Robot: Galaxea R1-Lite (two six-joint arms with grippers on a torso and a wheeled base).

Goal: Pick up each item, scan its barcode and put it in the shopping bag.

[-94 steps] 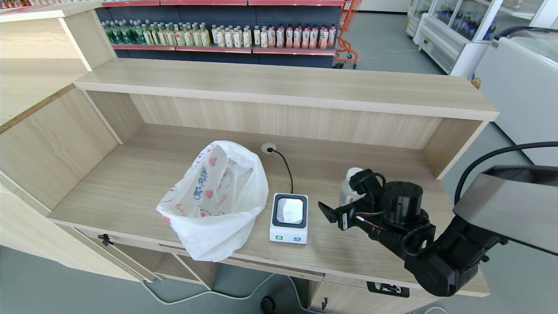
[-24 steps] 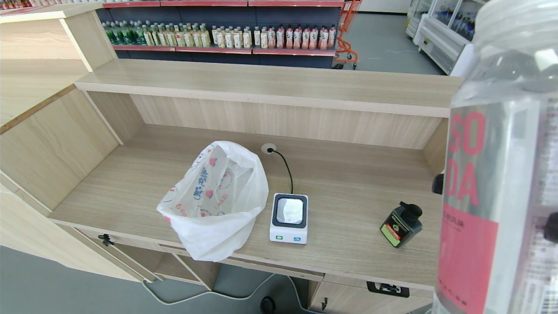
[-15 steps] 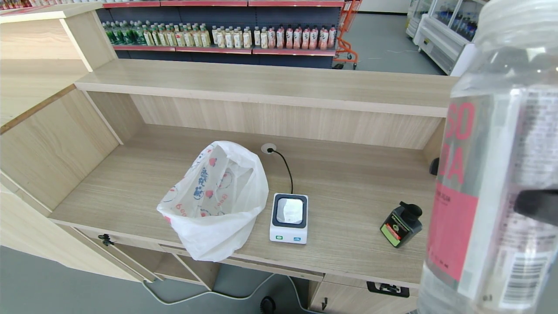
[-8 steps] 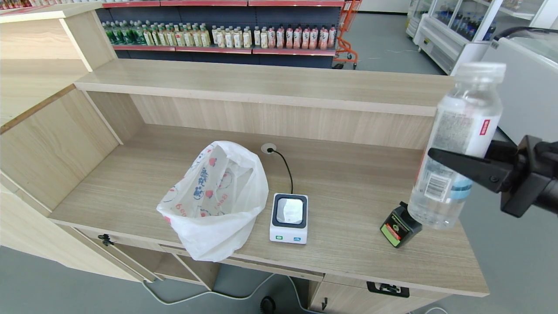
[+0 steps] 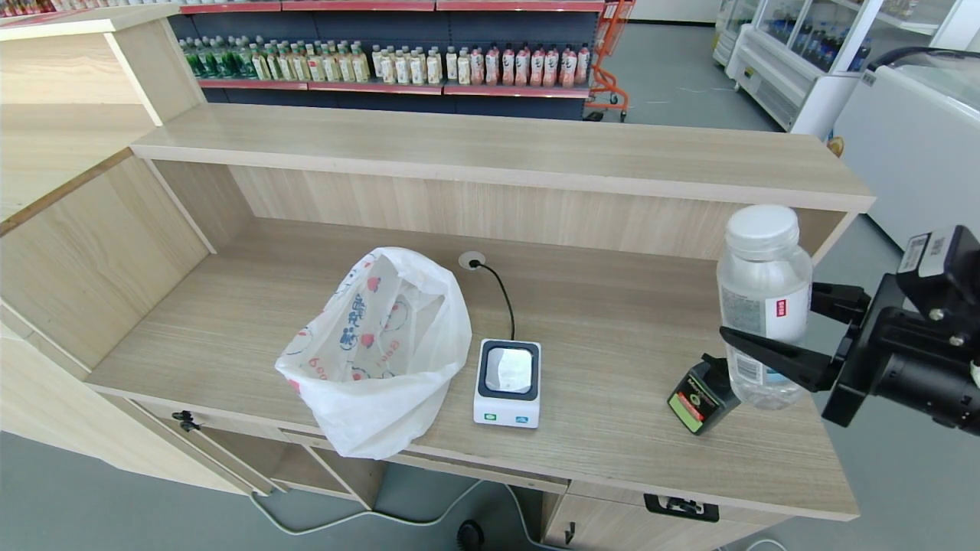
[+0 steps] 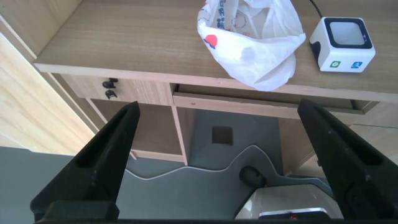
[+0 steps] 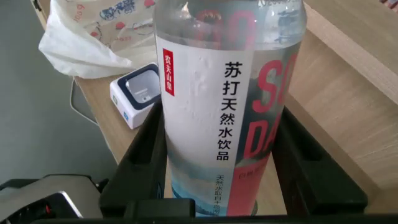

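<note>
A clear soda bottle (image 5: 764, 306) with a white cap and a pink-and-white label hangs upright over the counter's right end, my right gripper (image 5: 769, 315) shut on its lower half. In the right wrist view the bottle (image 7: 230, 93) stands between the black fingers of the right gripper (image 7: 227, 163). A small dark bottle (image 5: 703, 394) lies on the counter just beside and below it. The white scanner (image 5: 507, 381) sits mid-counter, and the open white shopping bag (image 5: 379, 348) stands to its left. My left gripper (image 6: 217, 162) hangs open below the counter's front edge, with the bag (image 6: 252, 37) and scanner (image 6: 343, 40) beyond it.
The wooden counter (image 5: 230, 321) has side walls and a raised back ledge (image 5: 490, 153). A black cable (image 5: 501, 295) runs from the scanner to a hole at the back. Bare counter lies between the scanner and the dark bottle. Drink shelves and freezers stand behind.
The right gripper has carried the soda bottle from close before the head camera down and away to the counter's right end. The bottle has turned, its label facing differently. Bag, scanner and dark bottle stayed put.
</note>
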